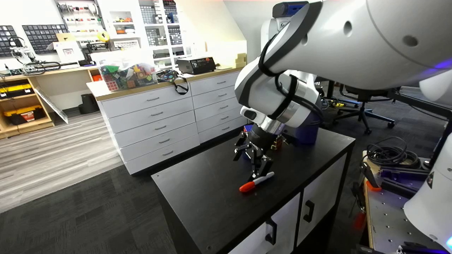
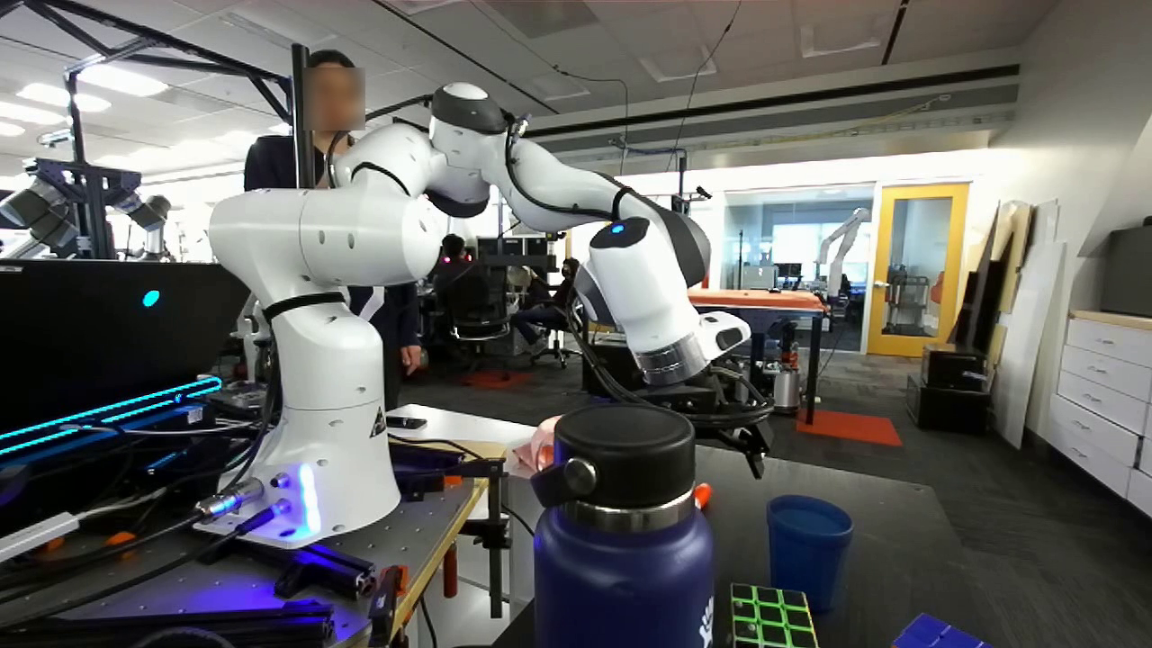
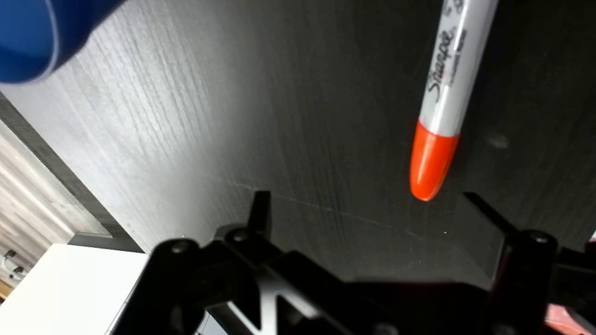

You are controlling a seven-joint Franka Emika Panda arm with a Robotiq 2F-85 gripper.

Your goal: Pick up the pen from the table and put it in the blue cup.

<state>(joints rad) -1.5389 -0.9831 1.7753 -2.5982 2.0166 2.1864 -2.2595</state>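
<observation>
The pen, a white marker with a red-orange cap, lies on the black table (image 1: pixel 204 204). It shows in an exterior view (image 1: pixel 249 186) and in the wrist view (image 3: pixel 442 102); in an exterior view only its orange end (image 2: pixel 702 495) shows. My gripper (image 3: pixel 365 194) is open with nothing between its fingers. In the wrist view the cap end points toward the gap, nearer the right finger. In an exterior view the gripper (image 1: pixel 246 168) is low over the table, beside the pen. The blue cup (image 2: pixel 808 553) stands upright; part of it shows top left in the wrist view (image 3: pixel 70 28).
A tall dark-blue bottle (image 2: pixel 621 576) stands on the table, also in an exterior view (image 1: pixel 306 135). A green-faced cube (image 2: pixel 772 619) and a blue cube (image 2: pixel 936 634) sit near the cup. A white drawer unit (image 1: pixel 159 120) stands beyond the table. A person (image 2: pixel 279 162) stands behind the arm.
</observation>
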